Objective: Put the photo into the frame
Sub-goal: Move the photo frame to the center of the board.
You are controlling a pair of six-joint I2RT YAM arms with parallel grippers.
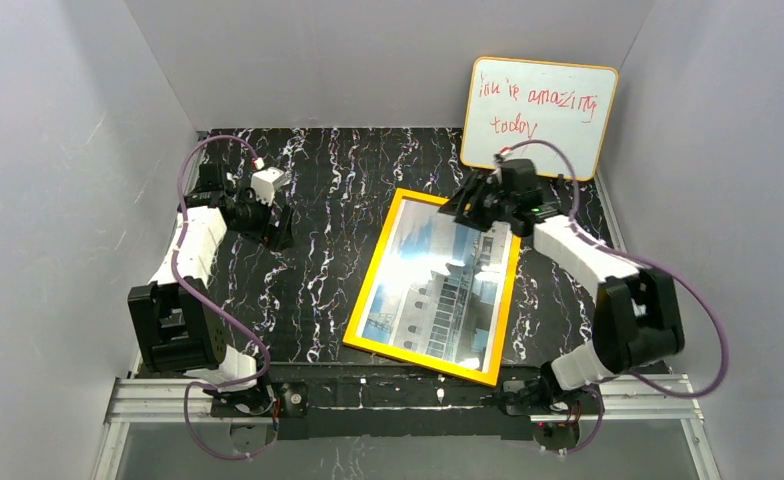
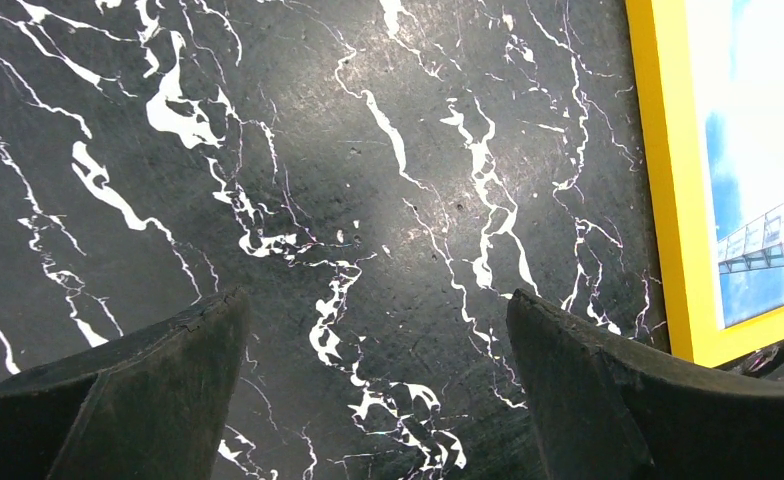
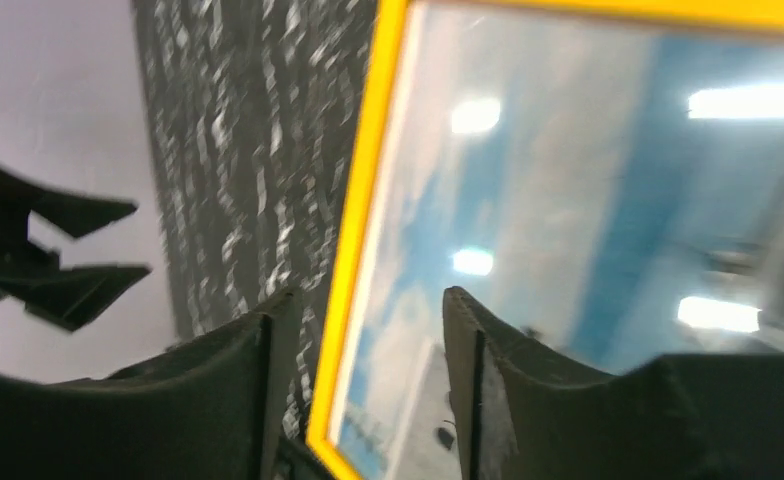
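Observation:
The frame lies flat on the black marbled table, yellow rim up, and the photo of a white building under blue sky shows through its pane. My right gripper hovers at the frame's far end. In the right wrist view its fingers stand apart astride the yellow rim, one over the table and one over the photo, so the right gripper is open and touches nothing. My left gripper is wide open over bare table, left of the frame's rim, and holds nothing.
A yellow-edged whiteboard with red writing leans against the back wall, right behind the right arm. Grey walls close in the table on the left, back and right. A metal rail runs along the near edge.

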